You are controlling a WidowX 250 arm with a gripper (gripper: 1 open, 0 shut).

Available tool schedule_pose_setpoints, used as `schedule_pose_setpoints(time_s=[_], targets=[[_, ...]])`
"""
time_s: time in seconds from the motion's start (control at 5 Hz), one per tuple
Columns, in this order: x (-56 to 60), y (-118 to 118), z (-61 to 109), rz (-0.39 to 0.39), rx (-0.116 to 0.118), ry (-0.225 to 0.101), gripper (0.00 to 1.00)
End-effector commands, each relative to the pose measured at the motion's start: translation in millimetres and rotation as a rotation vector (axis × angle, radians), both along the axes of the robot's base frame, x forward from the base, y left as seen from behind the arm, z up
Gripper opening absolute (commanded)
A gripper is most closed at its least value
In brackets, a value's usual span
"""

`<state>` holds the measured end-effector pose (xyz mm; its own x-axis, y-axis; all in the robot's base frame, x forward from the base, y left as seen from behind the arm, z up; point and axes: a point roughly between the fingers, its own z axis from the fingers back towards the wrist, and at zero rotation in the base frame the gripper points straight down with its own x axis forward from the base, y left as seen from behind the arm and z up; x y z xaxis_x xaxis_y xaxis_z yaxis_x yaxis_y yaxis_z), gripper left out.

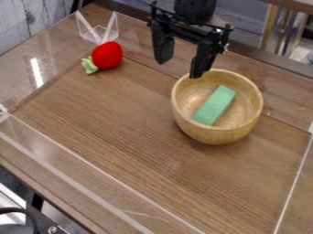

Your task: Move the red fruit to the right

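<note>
Hovering tool [181, 57] spread wide, empty; red fruit [105, 55] left; no legible writing.

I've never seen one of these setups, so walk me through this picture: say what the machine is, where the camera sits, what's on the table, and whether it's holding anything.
This is a single view from a camera placed above and in front of a wooden table, looking down at it. The black thing hanging at the top is the end of a robot arm; its claw points down, with its two fingers spread apart and nothing between them, so it holds nothing. On the table lies a small red fruit, a strawberry-like toy with a green leafy tip, at the upper left. To the right stands a wooden bowl with a green block lying inside. Clear plastic walls edge the table.
</note>
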<state>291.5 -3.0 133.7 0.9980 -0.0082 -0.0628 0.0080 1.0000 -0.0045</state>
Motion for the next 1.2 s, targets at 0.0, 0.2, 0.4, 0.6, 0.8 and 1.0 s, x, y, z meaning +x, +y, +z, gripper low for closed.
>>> schedule_pose_setpoints(time_s=[0.0,0.2,0.4,0.6,0.8,1.0], targets=[[1.7,12.7,-6.6,0.008,-0.002,0.001,1.00],[7.6,37.0,-4.4,0.042,-0.005,-0.004,1.00],[18.5,74.0,3.1,0.100,0.001,-0.032,1.00],[29.2,110.1,10.7,0.071,0.005,-0.052,1.00],[40.8,141.6,9.9,0.028,0.010,-0.065,1.00],[52.7,160.0,-7.9,0.007,0.012,-0.065,1.00]])
